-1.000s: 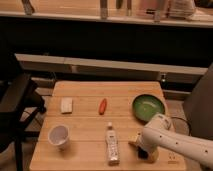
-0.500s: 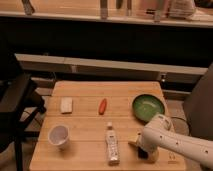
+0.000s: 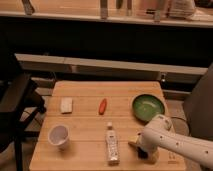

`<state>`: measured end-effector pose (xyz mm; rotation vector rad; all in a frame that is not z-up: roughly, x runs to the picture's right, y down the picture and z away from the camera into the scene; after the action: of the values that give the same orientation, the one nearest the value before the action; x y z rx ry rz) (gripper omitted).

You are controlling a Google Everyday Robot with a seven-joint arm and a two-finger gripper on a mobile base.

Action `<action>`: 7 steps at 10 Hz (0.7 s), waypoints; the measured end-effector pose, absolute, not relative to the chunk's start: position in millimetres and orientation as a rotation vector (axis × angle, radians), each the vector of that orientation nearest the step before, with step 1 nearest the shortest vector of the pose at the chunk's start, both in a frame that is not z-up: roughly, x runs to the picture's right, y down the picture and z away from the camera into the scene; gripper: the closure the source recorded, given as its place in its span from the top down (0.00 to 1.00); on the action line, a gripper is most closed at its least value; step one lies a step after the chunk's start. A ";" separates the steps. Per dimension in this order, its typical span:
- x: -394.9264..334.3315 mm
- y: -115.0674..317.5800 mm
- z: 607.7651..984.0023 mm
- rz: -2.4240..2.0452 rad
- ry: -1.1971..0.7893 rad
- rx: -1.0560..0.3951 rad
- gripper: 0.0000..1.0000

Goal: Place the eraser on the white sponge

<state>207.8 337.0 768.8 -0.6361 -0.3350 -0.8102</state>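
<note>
The white sponge [image 3: 66, 105] lies flat on the left part of the wooden table [image 3: 85, 92]. A small black piece, which looks like the eraser [image 3: 143, 153], shows at the front right of the table, right under my gripper [image 3: 138, 148]. The gripper is low over the table there, to the right of the bottle. The white arm [image 3: 172, 144] reaches in from the lower right and covers most of the gripper and the eraser. The sponge is far to the left of the gripper, across the table.
A white labelled bottle [image 3: 111, 144] lies at the front centre. A white round cup [image 3: 58, 136] stands at the front left. A red oblong object [image 3: 102, 105] lies mid-table. A green bowl [image 3: 148, 107] sits at the right. A dark chair [image 3: 15, 107] stands left of the table.
</note>
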 end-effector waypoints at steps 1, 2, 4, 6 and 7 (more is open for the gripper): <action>207.6 338.2 769.8 -0.810 -0.337 -0.636 0.80; 208.0 340.1 770.4 -0.810 -0.339 -0.638 0.80; 208.1 338.7 767.3 -0.810 -0.341 -0.638 0.80; 208.2 338.7 767.3 -0.810 -0.340 -0.639 0.80; 208.2 338.8 767.4 -0.810 -0.341 -0.639 0.80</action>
<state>208.2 338.8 767.4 -0.6387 -0.3406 -0.8103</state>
